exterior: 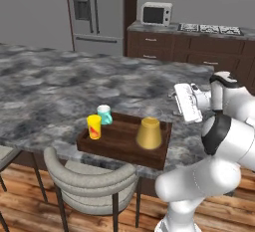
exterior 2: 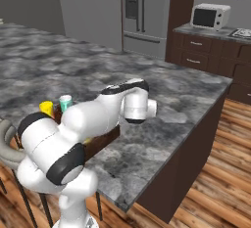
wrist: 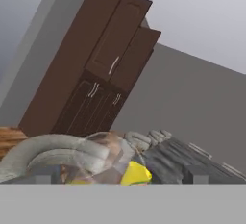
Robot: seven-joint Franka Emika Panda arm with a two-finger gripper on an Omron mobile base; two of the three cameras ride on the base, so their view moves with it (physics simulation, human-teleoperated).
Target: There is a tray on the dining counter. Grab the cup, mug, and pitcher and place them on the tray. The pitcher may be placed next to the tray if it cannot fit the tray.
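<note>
The dark wooden tray (exterior: 99, 149) lies near the front edge of the dining counter (exterior: 45, 86). On it stand the yellow cup (exterior: 93, 126) at the left end, the teal mug (exterior: 104, 114) just behind it, and the gold pitcher (exterior: 149, 133) at the right end. My gripper (exterior: 175, 99) hovers above the counter, right of the tray and higher than the pitcher, and touches nothing. In the hand view its fingertips (wrist: 196, 174) stand wide apart: open and empty. From the right base view my arm covers most of the tray (exterior 2: 107, 141); the cup (exterior 2: 46, 107) and mug (exterior 2: 65, 102) peek out.
A grey padded chair (exterior: 89, 176) stands at the counter's front edge below the tray. The counter's end (exterior 2: 215, 87) lies to the right. Behind are a fridge (exterior: 94, 12), a microwave (exterior: 156, 13) and dark cabinets (exterior: 189, 52).
</note>
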